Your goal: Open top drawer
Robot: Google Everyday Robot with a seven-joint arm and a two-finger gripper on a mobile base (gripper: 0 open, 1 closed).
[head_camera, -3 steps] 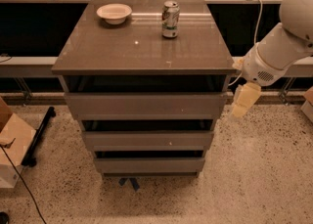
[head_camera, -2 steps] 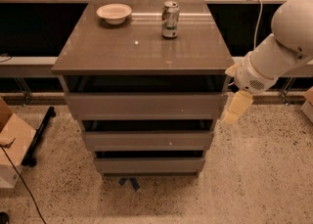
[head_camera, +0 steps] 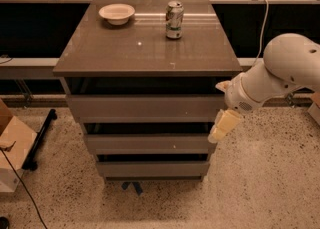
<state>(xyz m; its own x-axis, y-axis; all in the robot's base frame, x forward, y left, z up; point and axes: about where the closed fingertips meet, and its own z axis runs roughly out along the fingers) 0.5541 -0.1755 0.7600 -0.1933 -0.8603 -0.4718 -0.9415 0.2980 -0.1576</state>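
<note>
From the left, we see a brown cardboard box [head_camera: 11, 143] on the speckled floor, then the grey three-drawer cabinet, whose glossy flat top [head_camera: 145, 48] bears a shallow white bowl [head_camera: 117, 12] and a green-and-silver drink can [head_camera: 174, 19]. The top drawer [head_camera: 145, 108], the wide grey handleless front directly under that top, sits flush with the cabinet and is not yet pulled. At the right, the cream-coloured gripper [head_camera: 220, 129] on the white rounded arm [head_camera: 280, 73] lies at the cabinet's right front corner, beside the dark gap under the top drawer. Compared with a second ago it is further left and lower; then it hung clear of the corner. It is fully open. We judge that the approach is ending and that a hold on the drawer's right edge comes next.
</note>
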